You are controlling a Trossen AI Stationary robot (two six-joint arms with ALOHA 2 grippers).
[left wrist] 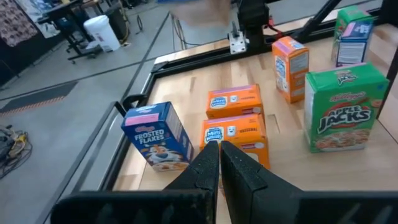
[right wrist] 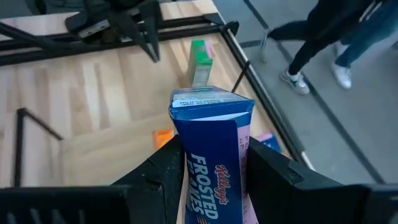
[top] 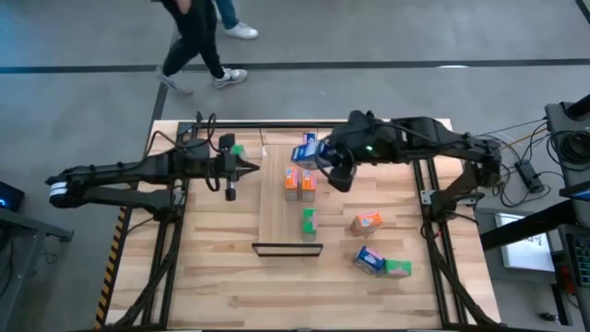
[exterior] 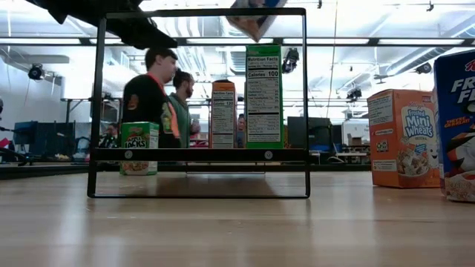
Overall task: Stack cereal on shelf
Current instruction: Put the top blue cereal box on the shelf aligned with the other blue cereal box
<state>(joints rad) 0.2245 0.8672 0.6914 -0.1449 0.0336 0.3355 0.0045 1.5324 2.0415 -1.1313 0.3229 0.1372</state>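
Right gripper (right wrist: 208, 165), frame centre: clamped on a blue Frosted Flakes box (right wrist: 211, 155), carried tilted for stacking. Shelf (top: 288, 207), centre of high view: holds two orange Mini-Wheats boxes (top: 300, 181) and a green Apple Jacks box (top: 309, 220). Left gripper (top: 251, 167), left of shelf: closed, empty, parked clear.

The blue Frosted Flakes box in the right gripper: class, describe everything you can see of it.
The blue Frosted Flakes box is a small printed cardboard carton, closed, with white lettering and a paler top flap. It is held tilted between the two dark fingers of the right gripper, which press on its two side faces. It is lifted clear of the table, above the far end of the shelf; nothing else touches it.
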